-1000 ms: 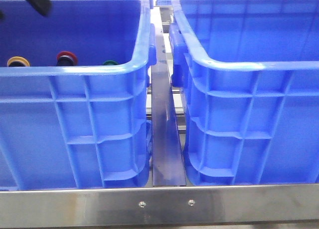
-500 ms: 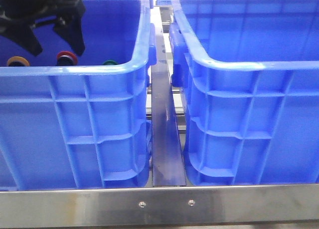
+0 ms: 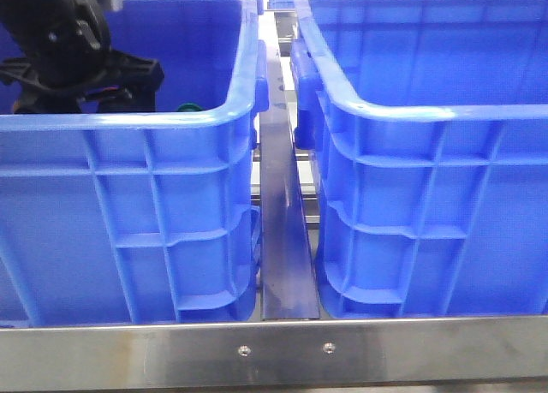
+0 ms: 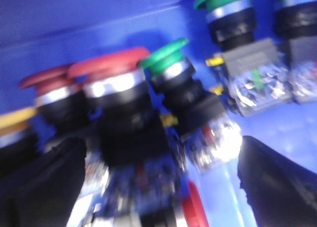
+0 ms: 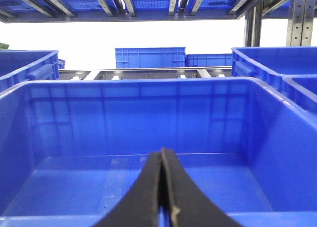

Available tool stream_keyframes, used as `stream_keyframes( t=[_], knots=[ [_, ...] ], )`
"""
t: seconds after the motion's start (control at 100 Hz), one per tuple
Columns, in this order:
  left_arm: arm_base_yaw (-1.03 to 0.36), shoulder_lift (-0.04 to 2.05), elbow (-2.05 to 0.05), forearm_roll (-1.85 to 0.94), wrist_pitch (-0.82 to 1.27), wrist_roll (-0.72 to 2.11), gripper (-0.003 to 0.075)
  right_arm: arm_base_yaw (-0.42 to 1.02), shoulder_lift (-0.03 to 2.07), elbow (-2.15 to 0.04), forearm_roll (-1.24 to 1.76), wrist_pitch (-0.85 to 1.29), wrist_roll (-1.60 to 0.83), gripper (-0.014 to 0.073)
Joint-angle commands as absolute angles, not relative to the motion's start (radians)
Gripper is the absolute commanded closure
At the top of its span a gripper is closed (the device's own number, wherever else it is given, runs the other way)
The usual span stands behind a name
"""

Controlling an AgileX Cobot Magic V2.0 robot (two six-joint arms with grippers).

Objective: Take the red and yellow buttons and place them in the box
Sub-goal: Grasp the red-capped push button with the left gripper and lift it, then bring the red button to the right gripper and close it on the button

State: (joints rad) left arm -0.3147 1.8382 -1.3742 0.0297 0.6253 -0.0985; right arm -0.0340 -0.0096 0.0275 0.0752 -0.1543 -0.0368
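Left hand [image 4: 158, 187] spread open over a red button [image 4: 111, 76] in the left crate [image 3: 128, 128]; yellow cap [image 4: 12, 120] at frame's left edge — nothing grasped. Right hand [image 5: 162, 207] clenched over the empty box [image 5: 148, 88] — several buttons remain.

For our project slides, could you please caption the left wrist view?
Left tool, open, descends over a red push-button clustered among green-capped ones inside the blue crate.

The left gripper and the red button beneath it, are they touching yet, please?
Cannot tell. In the blurred left wrist view the left gripper is open astride the red button, with no plain contact or gap; the front view hides the buttons.
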Motion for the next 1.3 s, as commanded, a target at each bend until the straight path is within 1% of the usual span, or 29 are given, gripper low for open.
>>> stream_keyframes(
  t=[0.0, 0.12, 0.19, 0.26, 0.31, 0.33, 0.38, 0.41, 0.63, 0.79, 1.03, 1.29],
  knots=[
    [-0.32, 1.805, -1.409, 0.03, 0.57, -0.111, 0.0143, -0.034, -0.029, 0.033, 0.067, -0.235, -0.037, 0.0663],
    [-0.32, 1.81, -1.409, 0.037, 0.555, -0.141, 0.022, -0.034, -0.029, 0.033, 0.067, -0.235, -0.037, 0.0663],
    [-0.32, 1.81, -1.409, 0.047, 0.551, -0.163, 0.0302, -0.034, -0.029, 0.033, 0.067, -0.235, -0.037, 0.0663],
    [-0.32, 1.81, -1.409, 0.047, 0.549, -0.163, 0.0421, -0.034, -0.029, 0.033, 0.067, -0.235, -0.037, 0.0663],
    [-0.32, 1.808, -1.409, 0.047, 0.549, -0.163, 0.054, -0.034, -0.029, 0.033, 0.067, -0.235, -0.037, 0.0663],
    [-0.32, 1.808, -1.409, 0.047, 0.55, -0.163, 0.0571, -0.034, -0.029, 0.033, 0.067, -0.235, -0.037, 0.0663],
    [-0.32, 1.804, -1.409, 0.049, 0.55, -0.163, 0.0693, -0.034, -0.029, 0.033, 0.067, -0.235, -0.037, 0.0663],
    [-0.32, 1.796, -1.409, 0.051, 0.552, -0.163, 0.0743, -0.034, -0.029, 0.033, 0.067, -0.235, -0.037, 0.0663],
    [-0.328, 1.7, -1.409, 0.053, 0.616, -0.153, 0.0741, -0.034, -0.029, 0.033, 0.067, -0.235, -0.037, 0.0663],
    [-0.375, 1.582, -1.374, 0.055, 0.664, -0.122, 0.0741, -0.034, -0.029, 0.033, 0.067, -0.235, -0.037, 0.0663],
    [-0.521, 1.374, -1.262, 0.055, 0.668, -0.103, 0.0741, -0.034, -0.029, 0.033, 0.067, -0.235, -0.037, 0.0663],
    [-0.768, 1.194, -1.222, 0.055, 0.668, -0.054, 0.0741, -0.034, -0.029, 0.033, 0.067, -0.235, -0.037, 0.0663]
  ],
)
